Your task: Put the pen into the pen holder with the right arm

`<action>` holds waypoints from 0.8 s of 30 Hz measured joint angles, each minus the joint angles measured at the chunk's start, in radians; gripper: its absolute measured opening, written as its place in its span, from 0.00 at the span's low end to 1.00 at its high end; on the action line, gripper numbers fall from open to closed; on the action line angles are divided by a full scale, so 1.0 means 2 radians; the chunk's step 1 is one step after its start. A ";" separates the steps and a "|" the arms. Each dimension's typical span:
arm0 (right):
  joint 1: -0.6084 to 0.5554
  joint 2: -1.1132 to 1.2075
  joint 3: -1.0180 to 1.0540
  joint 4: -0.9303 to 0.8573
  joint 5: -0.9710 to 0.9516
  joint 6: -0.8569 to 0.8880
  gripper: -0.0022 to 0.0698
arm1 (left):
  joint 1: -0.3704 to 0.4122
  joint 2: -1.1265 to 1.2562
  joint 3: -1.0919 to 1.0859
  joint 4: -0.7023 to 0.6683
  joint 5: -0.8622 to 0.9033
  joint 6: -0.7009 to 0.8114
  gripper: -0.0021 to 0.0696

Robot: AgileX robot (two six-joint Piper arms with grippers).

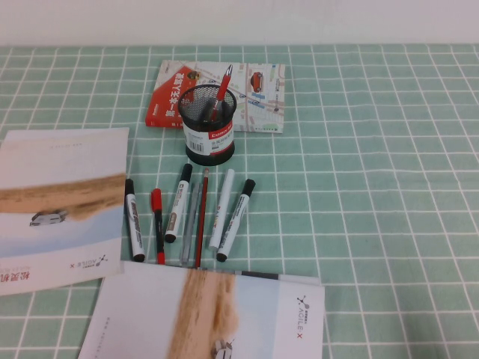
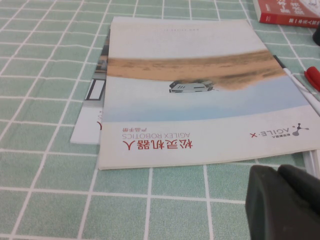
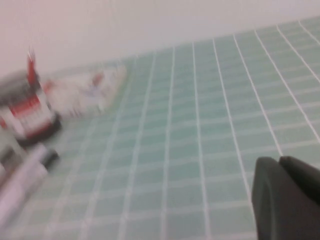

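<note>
your pen (image 1: 235, 209) lies on the tabletop (image 1: 374, 187) before the pen holder (image 1: 209, 123), well apart from the right pincer (image 3: 287, 200); left pincer (image 2: 282, 202) hangs beside a brochure (image 2: 200, 90); i can't tell either's state.

A white-barrelled, black-capped pen (image 1: 178, 203) lies before the black mesh, red-banded pen holder (image 1: 209, 123) on green checked cloth (image 1: 374, 187).
</note>
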 joint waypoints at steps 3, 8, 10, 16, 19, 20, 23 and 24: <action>0.000 0.000 0.000 0.064 -0.041 0.000 0.00 | 0.000 0.000 0.000 0.000 0.000 0.000 0.02; 0.000 0.000 0.000 0.130 -0.094 0.000 0.00 | 0.000 0.000 0.000 0.000 0.000 0.000 0.02; 0.000 0.000 0.000 0.153 -0.099 0.000 0.00 | 0.000 0.000 0.000 0.000 0.000 0.000 0.02; 0.000 0.029 -0.029 0.215 0.016 0.001 0.00 | 0.000 0.000 0.000 0.000 0.000 0.000 0.02; 0.000 0.087 -0.067 0.227 0.076 0.001 0.00 | 0.000 0.000 0.000 0.000 0.000 0.000 0.02; 0.000 0.112 -0.082 0.227 0.095 0.001 0.00 | 0.000 0.000 0.000 0.000 0.000 0.000 0.02; 0.000 0.194 -0.131 0.215 0.147 0.001 0.00 | 0.000 0.000 0.000 0.000 0.000 0.000 0.02; 0.000 0.217 -0.144 0.209 0.160 0.001 0.00 | 0.000 0.000 0.000 0.000 0.000 0.000 0.02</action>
